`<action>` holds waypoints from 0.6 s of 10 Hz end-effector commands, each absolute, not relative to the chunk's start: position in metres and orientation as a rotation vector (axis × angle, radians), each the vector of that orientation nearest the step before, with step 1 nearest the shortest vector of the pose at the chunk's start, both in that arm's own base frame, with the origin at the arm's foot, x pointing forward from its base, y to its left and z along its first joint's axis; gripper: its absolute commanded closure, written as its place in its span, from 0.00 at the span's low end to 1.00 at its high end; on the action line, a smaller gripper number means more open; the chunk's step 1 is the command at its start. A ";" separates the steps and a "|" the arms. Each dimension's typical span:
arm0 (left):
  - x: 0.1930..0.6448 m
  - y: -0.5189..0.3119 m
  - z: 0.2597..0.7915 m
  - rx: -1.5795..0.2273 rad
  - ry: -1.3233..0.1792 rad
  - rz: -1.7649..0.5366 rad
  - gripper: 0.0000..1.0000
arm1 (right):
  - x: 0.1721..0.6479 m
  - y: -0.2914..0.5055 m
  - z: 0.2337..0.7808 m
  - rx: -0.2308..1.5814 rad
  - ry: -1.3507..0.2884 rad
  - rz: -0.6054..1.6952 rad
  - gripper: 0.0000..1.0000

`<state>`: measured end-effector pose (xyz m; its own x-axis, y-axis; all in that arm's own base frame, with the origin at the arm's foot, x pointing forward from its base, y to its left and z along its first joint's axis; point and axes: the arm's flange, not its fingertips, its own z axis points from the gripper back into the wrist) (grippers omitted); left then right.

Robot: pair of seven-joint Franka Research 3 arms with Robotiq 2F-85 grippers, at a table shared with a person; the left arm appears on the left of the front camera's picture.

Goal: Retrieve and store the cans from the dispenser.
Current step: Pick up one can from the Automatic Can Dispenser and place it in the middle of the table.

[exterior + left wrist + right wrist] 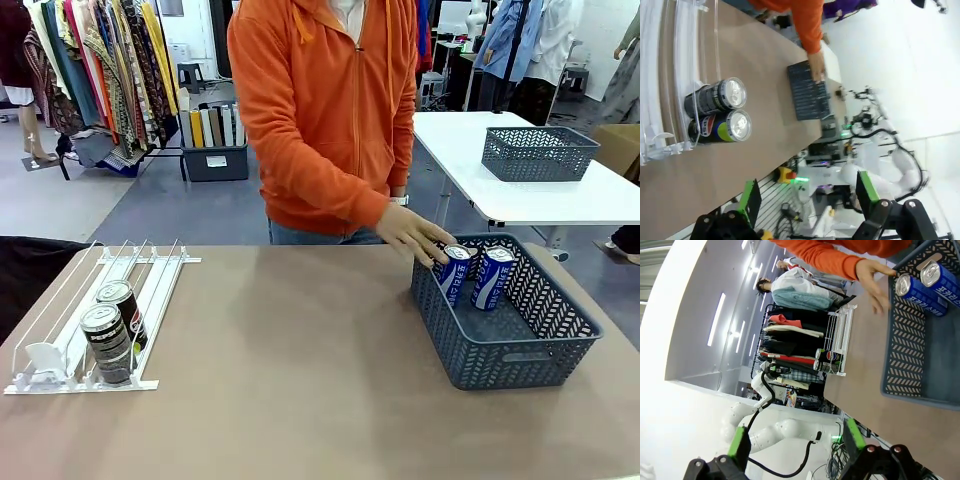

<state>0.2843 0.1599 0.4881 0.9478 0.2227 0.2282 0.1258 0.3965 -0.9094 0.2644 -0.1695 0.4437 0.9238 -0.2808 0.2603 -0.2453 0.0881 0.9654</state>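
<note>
Two black cans (112, 340) stand one behind the other in a lane of the white dispenser (60, 372) at the table's left, the front one against the low-end stop. Two blue cans (492, 276) stand in the dark grey basket (500, 352) at the right. A person's hand (415, 235) is beside the left blue can (453, 270). In the left wrist view my left gripper (809, 195) is open in the air, with the black cans (717, 112) and dispenser (660, 75) ahead. My right gripper (795, 442) is open too, off the table's edge from the basket (910, 355) and blue cans (927, 282).
The person in an orange hoodie (325, 110) stands at the table's far side. A second grey basket (540, 152) sits on a white table behind. Bare brown tabletop (290, 360) lies between dispenser and basket. Clothes racks stand at the far left.
</note>
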 end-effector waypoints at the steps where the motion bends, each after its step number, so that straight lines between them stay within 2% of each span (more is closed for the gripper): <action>1: 0.295 0.110 0.530 -0.793 -0.243 0.010 0.00 | 0.266 -0.169 0.448 1.508 -0.443 -0.027 0.00; 4: 0.332 0.009 0.558 -0.029 -0.167 -0.060 0.00 | 0.266 -0.169 0.448 1.508 -0.443 -0.027 0.00; 6: 0.350 -0.027 0.549 0.166 -0.108 -0.153 0.00 | 0.266 -0.169 0.448 1.508 -0.443 -0.027 0.00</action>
